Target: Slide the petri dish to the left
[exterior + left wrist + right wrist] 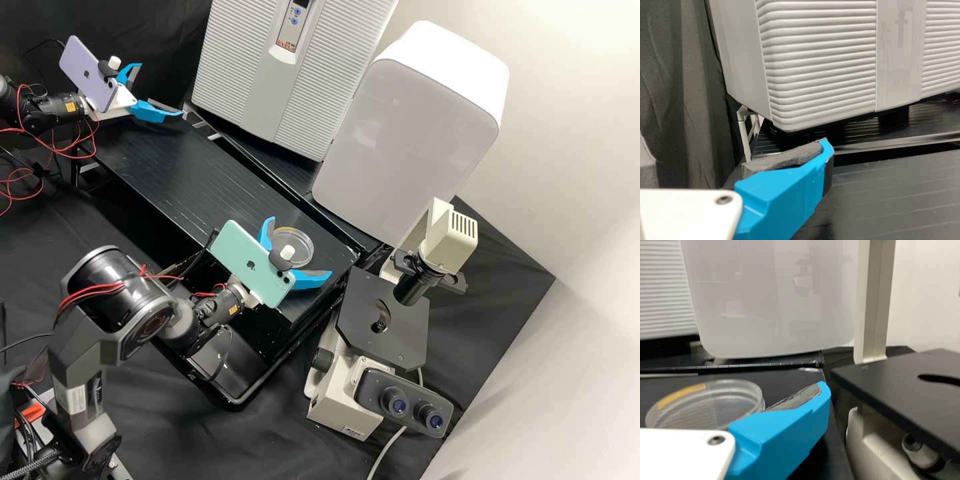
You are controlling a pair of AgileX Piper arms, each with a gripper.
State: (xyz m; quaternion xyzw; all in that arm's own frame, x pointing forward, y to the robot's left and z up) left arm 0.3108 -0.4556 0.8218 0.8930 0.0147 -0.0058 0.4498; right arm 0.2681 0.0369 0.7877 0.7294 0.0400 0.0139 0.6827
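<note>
Positioning, we judge: the blue-fingered right pincer (300, 248), spread wide, brackets the clear round plastic petri dish (705, 402); next we need a steady leftward push.

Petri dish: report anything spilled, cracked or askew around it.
Nothing stands out. The petri dish lies flat on the black bench, between the open fingers of the right claw. No spill or crack shows.

Bright, even light washes the white wall (587, 200) while the black bench (187, 180) lies dim, shadows soft.
</note>
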